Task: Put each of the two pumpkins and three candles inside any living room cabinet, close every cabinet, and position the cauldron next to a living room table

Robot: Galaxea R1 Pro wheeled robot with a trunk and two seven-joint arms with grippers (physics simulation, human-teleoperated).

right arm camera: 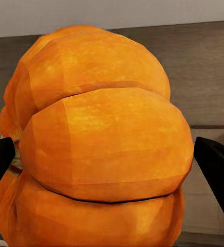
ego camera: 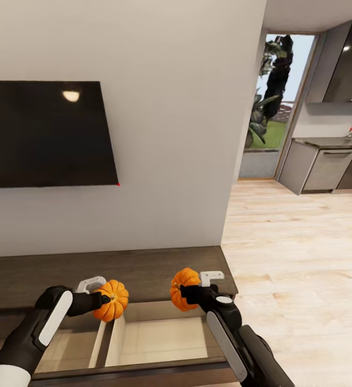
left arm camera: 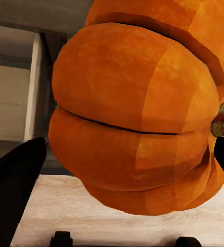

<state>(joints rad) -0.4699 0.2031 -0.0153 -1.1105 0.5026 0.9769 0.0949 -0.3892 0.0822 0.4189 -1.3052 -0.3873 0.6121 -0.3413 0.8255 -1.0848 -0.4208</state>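
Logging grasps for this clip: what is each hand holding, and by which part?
Left hand clamps one pumpkin by its stem end and bottom; right hand clamps the other pumpkin likewise.

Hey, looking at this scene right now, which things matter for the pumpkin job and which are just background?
For the job:
- left pumpkin, held by left gripper
- right pumpkin, held by right gripper
- cabinet with open drawer

Just background:
- TV
- kitchen counter
- doorway plant
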